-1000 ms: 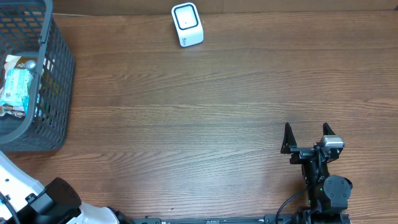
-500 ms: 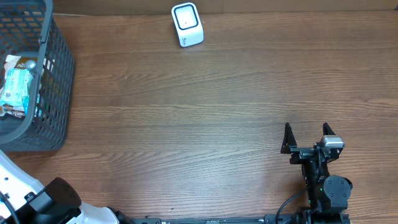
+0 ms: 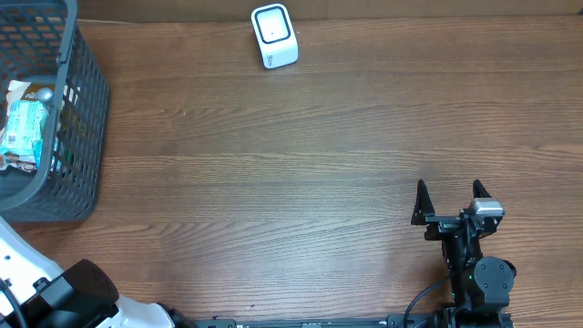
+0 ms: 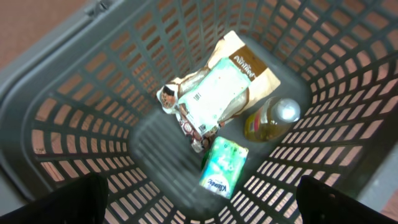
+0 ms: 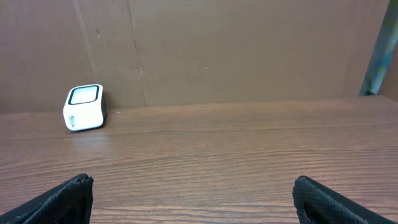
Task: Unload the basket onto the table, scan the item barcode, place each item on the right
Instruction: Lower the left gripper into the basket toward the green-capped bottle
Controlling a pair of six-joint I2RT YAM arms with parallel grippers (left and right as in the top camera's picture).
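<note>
Down inside the grey basket (image 4: 74, 112), at the table's left side, lie four items: a brown-and-white snack packet (image 4: 217, 93) with a pale blue pack on top of it, a green tissue pack (image 4: 224, 165) just beside it, and a bottle (image 4: 273, 118) with a silver cap near both. The left gripper (image 4: 199, 186) hangs above them with its jaws spread wide, holding nothing, and the tissue pack sits almost under its middle. The right gripper (image 3: 447, 193) sits over the table (image 3: 291, 182) at the near right, likewise wide open and empty, well apart from the white scanner (image 3: 274, 36) at the far edge.
</note>
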